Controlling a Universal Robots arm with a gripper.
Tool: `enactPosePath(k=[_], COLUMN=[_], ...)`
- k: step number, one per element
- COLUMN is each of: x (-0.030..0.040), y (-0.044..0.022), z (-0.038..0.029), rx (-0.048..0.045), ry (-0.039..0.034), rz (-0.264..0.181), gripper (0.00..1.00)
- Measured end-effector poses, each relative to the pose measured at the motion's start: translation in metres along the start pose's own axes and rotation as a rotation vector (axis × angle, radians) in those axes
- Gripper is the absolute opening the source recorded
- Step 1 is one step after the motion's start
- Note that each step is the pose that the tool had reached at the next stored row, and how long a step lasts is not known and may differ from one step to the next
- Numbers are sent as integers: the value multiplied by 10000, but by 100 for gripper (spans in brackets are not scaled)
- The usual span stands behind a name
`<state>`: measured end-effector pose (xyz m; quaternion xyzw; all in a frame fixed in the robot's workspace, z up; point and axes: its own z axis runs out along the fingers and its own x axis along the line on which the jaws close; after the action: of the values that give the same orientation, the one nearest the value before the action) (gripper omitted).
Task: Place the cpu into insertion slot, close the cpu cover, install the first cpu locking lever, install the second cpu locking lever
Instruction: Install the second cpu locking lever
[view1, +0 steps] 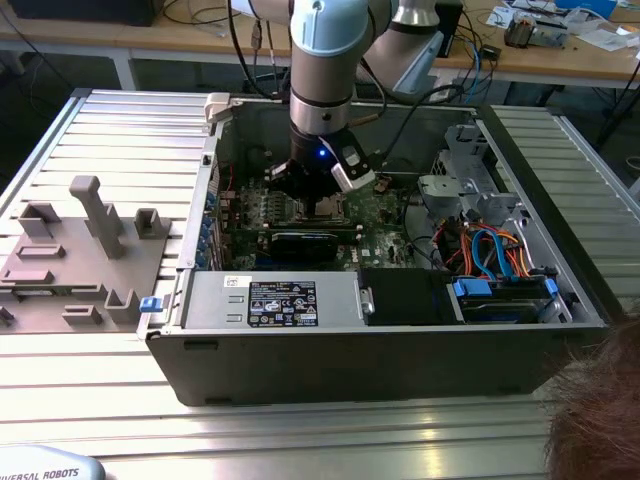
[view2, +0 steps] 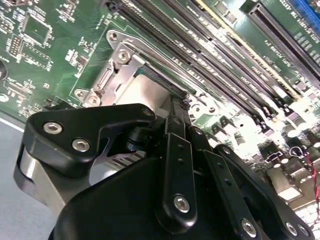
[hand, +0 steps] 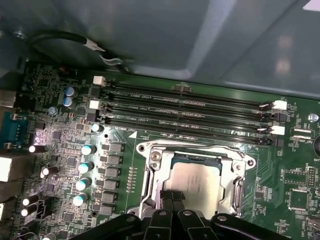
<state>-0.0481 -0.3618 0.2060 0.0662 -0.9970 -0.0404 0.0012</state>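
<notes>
Black linked fingers of the gripper crowd the near edge of the first wrist view, drawn tight together with their tips down on the near edge of the small flat square cpu with its silvery-grey metal top. They look closed, pressing or pinching at that edge; whether they truly clamp anything I cannot tell.

Going left to right across the ribbed metal table in the exterior view: grey plastic fixture blocks stand near its left edge, presumably parked as holders for parts. Next comes the open dark-grey computer case, lying on its side in the middle of the table so the green circuit board faces up to the arm. Blue and orange cables sit bundled in the case's right corner, clear of the work.

On the board, the cpu lies flat inside the insertion slot, the square socket with its silvery metal rim. It seems seated, faces straight up, and, being square, has no real long axis; its edges run parallel to the long black memory slots beyond it. The thin silvery cpu cover frames the chip in the second wrist view, apparently lying down around it, though I cannot say it is latched.
</notes>
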Motion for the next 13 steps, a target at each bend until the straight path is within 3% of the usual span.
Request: enactPosePath(k=[13], x=[-144], y=[91], z=[1], rx=[44], ry=[57], rz=[5], gripper=[11])
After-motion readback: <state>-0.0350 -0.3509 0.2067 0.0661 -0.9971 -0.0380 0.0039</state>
